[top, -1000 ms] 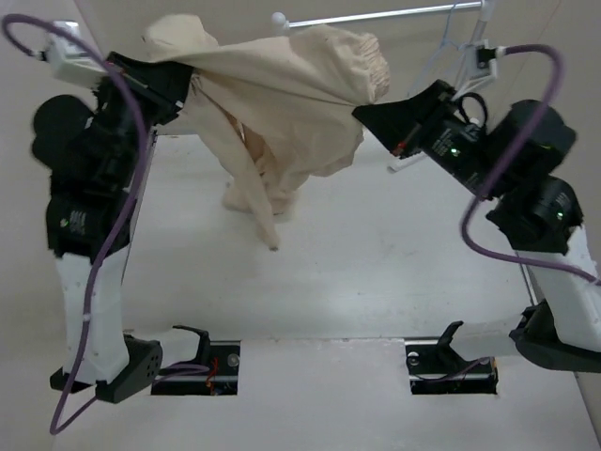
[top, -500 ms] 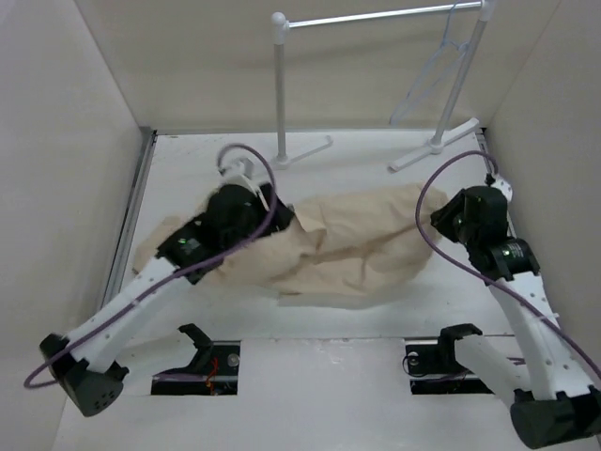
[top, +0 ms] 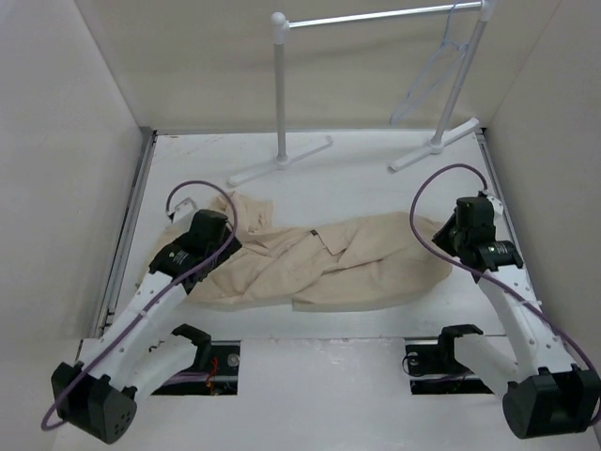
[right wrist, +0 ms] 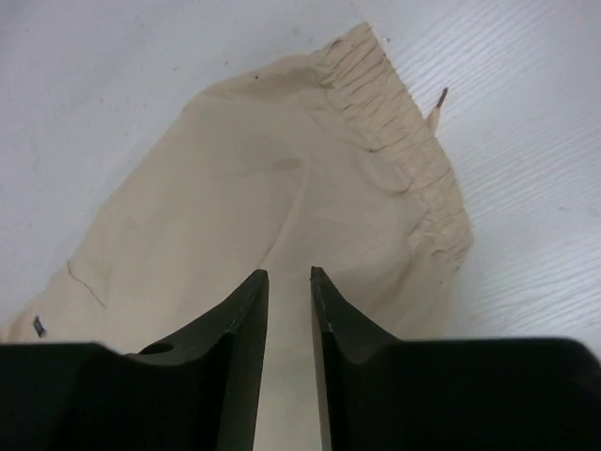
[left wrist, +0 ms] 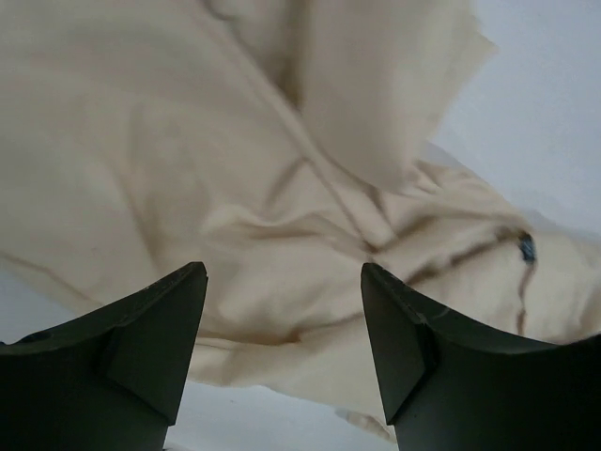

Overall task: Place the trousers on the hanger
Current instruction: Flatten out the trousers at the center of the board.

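The beige trousers [top: 319, 268] lie crumpled and flat across the middle of the table, with the gathered waistband [right wrist: 399, 141] at the right end. My left gripper [top: 225, 246] hovers over their left end; in the left wrist view its jaws [left wrist: 282, 272] stand wide open with only cloth [left wrist: 235, 188] below them. My right gripper [top: 449, 230] sits at the waistband end, and its jaws [right wrist: 289, 272] are a narrow gap apart with nothing clamped. The pale hanger [top: 427, 80] hangs from the rail at the back right, far from both grippers.
The white garment rack [top: 279, 89] stands at the back of the table, its metal rail [top: 376, 17] overhead and its feet [top: 282, 162] spreading forward. Walls close in the left and right sides. Bare table [top: 376, 193] lies between the trousers and the rack.
A second ago both grippers held the trousers stretched high up. They have since come down onto the table and flattened. The left gripper has opened wide, and the right has let go and narrowed again.
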`<action>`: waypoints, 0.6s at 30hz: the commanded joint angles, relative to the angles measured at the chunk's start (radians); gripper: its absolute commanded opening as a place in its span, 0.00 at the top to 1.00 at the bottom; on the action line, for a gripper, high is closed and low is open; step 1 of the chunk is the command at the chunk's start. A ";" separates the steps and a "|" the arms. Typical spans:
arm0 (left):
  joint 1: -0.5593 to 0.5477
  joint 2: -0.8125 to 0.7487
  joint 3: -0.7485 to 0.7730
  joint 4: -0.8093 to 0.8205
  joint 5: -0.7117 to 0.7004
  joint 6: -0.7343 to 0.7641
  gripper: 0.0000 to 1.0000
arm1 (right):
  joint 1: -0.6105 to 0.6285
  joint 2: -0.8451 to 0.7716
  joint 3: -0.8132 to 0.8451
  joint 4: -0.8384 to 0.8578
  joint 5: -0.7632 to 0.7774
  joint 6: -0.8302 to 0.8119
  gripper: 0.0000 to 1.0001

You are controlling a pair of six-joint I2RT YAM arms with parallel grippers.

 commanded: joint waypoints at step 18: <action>0.568 0.020 -0.253 -0.064 0.101 -0.223 0.36 | 0.181 0.178 0.034 0.060 0.153 0.081 0.32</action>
